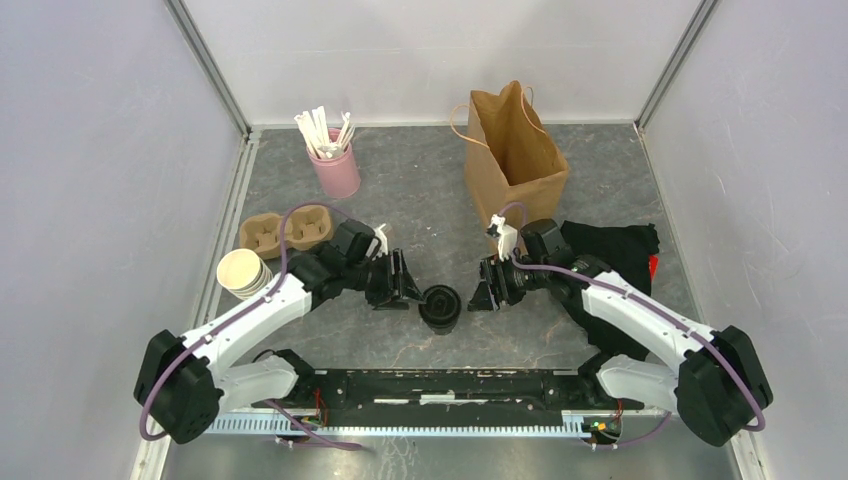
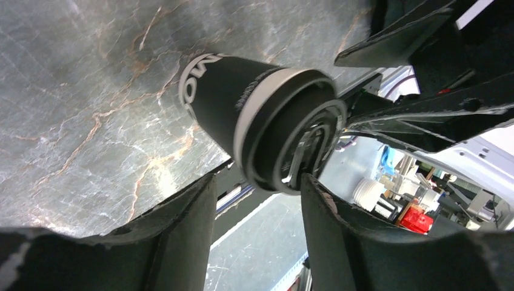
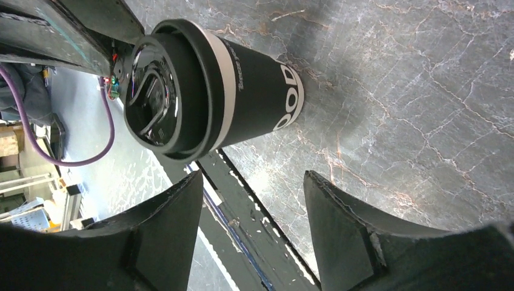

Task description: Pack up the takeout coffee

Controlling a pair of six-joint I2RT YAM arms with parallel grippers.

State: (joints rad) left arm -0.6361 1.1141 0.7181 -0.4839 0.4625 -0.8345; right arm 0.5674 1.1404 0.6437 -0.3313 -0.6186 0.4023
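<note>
You see a dark grey table (image 1: 600, 160) with thin pale cracks like marble, three plain white walls (image 1: 430, 50) standing around it, shiny metal posts (image 1: 208, 65) in the two far corners, and soft, even light all over.

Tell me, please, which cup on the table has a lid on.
The dark cup between the left gripper and right gripper; the cream stack and the pink cup are open-topped.

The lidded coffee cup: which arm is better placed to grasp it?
Probably left. The left claw is open and nearer the cup, and the cardboard carrier is on the left too. The right claw, also open, stands farther off.
</note>
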